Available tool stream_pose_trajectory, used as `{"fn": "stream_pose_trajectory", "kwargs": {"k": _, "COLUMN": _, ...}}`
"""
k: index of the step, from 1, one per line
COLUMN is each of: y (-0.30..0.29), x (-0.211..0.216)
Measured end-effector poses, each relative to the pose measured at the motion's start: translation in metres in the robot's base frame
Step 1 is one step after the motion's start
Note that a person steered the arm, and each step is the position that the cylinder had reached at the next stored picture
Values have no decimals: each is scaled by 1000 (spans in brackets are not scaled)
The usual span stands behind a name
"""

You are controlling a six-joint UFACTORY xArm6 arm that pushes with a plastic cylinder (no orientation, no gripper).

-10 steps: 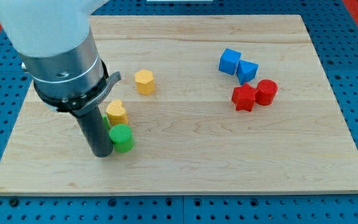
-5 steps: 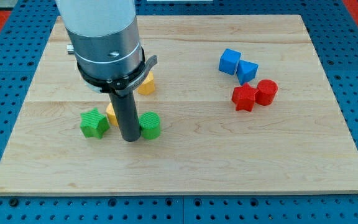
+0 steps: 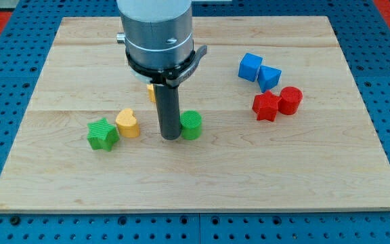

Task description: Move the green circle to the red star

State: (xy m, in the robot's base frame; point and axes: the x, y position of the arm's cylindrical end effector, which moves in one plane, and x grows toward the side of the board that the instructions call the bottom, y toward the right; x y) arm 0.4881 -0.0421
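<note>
The green circle (image 3: 191, 125) stands near the board's middle. My tip (image 3: 171, 136) touches its left side. The red star (image 3: 265, 106) lies at the view's right, well to the right of the green circle and a little higher up. A red cylinder (image 3: 290, 100) touches the star's right side. The arm's grey body hangs over the board's top middle.
A green star (image 3: 102, 133) and a yellow heart (image 3: 127, 123) lie left of my tip. A yellow block (image 3: 152, 92) is mostly hidden behind the rod. A blue cube (image 3: 250, 67) and a blue triangular block (image 3: 270, 77) lie above the red star. The wooden board (image 3: 195, 176) rests on a blue pegboard.
My tip has slid to the right and slightly up, pushing the green circle along with it. The green star and the yellow heart have come out from behind the rod.
</note>
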Motion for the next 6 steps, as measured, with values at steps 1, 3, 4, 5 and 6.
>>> {"fn": "stream_pose_trajectory", "kwargs": {"k": 1, "y": 3, "x": -11}}
{"fn": "stream_pose_trajectory", "kwargs": {"k": 3, "y": 25, "x": -22}}
{"fn": "stream_pose_trajectory", "kwargs": {"k": 4, "y": 44, "x": -23}}
{"fn": "stream_pose_trajectory", "kwargs": {"k": 5, "y": 63, "x": -23}}
{"fn": "stream_pose_trajectory", "kwargs": {"k": 6, "y": 83, "x": -23}}
